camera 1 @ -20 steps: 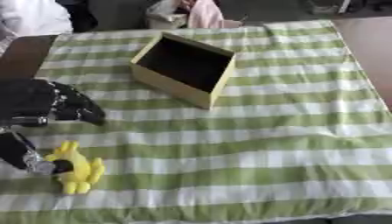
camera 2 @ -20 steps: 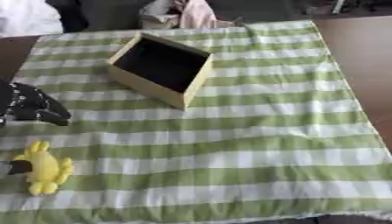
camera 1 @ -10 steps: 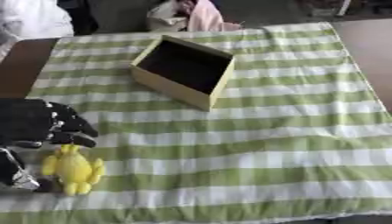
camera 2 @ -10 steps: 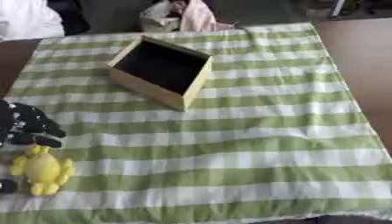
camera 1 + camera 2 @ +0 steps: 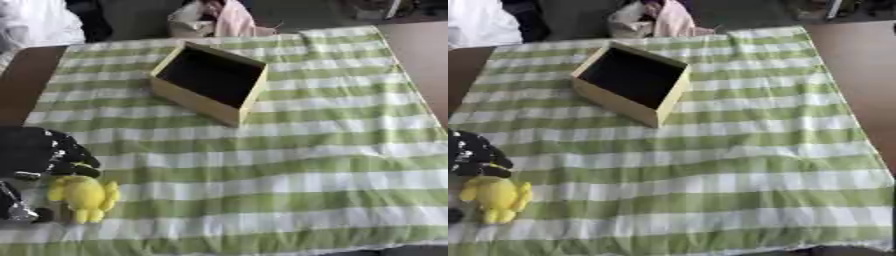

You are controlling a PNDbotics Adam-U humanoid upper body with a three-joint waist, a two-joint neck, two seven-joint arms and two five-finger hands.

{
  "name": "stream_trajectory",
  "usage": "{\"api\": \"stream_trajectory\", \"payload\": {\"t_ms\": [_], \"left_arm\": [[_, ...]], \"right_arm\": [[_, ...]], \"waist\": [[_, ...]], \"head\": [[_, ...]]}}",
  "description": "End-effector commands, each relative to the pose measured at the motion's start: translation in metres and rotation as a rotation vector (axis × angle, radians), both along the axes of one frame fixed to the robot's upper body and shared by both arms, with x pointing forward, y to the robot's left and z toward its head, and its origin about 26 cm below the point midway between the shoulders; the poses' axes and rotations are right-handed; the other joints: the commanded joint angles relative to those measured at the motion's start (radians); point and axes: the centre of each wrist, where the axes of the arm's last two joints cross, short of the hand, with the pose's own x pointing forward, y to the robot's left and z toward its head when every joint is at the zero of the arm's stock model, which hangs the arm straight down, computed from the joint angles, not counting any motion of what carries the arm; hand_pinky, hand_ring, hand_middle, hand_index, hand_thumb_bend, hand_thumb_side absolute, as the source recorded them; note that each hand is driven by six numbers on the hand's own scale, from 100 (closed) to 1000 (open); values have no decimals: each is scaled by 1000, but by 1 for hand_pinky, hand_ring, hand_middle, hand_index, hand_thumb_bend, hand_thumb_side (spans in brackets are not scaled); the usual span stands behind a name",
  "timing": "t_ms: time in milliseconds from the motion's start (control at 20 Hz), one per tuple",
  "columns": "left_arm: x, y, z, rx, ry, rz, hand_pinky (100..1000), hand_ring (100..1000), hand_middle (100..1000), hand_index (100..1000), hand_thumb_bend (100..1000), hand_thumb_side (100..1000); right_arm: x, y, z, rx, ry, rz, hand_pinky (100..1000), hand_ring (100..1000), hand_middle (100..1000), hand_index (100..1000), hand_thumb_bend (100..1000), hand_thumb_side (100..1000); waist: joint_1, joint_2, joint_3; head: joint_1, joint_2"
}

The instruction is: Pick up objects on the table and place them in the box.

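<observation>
Left hand at yellow toy, near left edge of tabletop.

Left hand sat over the yellow toy, dark fingers curled at its top, thumb below; whether it clamped the toy, could not tell. Right eye view showed only its fingers. Farther back, the open wooden box stood well apart on the green-checked cloth. Right hand unseen.

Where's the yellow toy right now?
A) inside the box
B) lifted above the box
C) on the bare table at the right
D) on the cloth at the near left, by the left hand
D: the yellow toy lies on the checked cloth beside the left hand; the box holds nothing visible.
</observation>
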Motion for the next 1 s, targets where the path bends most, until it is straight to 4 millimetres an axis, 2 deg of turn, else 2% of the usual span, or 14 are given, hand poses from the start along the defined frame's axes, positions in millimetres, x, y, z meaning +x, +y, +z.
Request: {"api": "stream_trajectory", "payload": {"t_ms": [50, 100, 250, 350, 600, 700, 750, 800, 1000], "left_arm": [[3, 9, 15, 146, 29, -32, 814, 882, 888, 981, 443, 479], [4, 10, 14, 152, 30, -28, 813, 882, 889, 982, 441, 476], [7, 9, 6, 144, 64, -17, 791, 871, 874, 977, 312, 500], [9, 7, 1, 133, 96, -13, 786, 869, 872, 977, 268, 519], [16, -1, 2, 124, 129, -13, 785, 873, 880, 983, 264, 532], [18, -2, 4, 135, 133, -8, 792, 879, 891, 992, 292, 605], [19, -2, 5, 144, 134, -3, 796, 883, 898, 998, 314, 686], [20, -2, 6, 154, 135, 2, 797, 884, 899, 1000, 323, 721], [22, -3, 3, 175, 156, 8, 791, 881, 893, 997, 303, 781]], "right_arm": [[-4, -1, 8, -6, -29, -1, 667, 737, 723, 781, 100, 640], [-4, -1, 8, -5, -30, 0, 667, 737, 723, 781, 100, 640], [-4, 0, 8, -4, -29, 2, 666, 737, 723, 781, 100, 641], [-4, 0, 7, -1, -28, 4, 665, 737, 723, 781, 100, 642], [-4, 0, 7, 5, -24, 7, 664, 736, 722, 781, 100, 643], [-4, 0, 6, 7, -23, 7, 664, 736, 722, 781, 100, 644], [-4, 0, 6, 7, -23, 7, 664, 736, 722, 781, 100, 643], [-4, 0, 6, 8, -23, 7, 664, 736, 721, 781, 100, 643], [-4, -1, 5, 11, -21, 7, 663, 736, 721, 781, 100, 644]], "waist": [[0, -11, -2], [0, -11, -3], [0, -10, -8], [1, -9, -11], [1, -6, -15], [1, -5, -16], [1, -4, -16], [2, -4, -16], [2, -4, -19]], "head": [[-1, 7], [1, 7], [5, 7], [9, 7], [12, 7], [12, 7], [12, 7], [13, 7], [13, 7]]}}
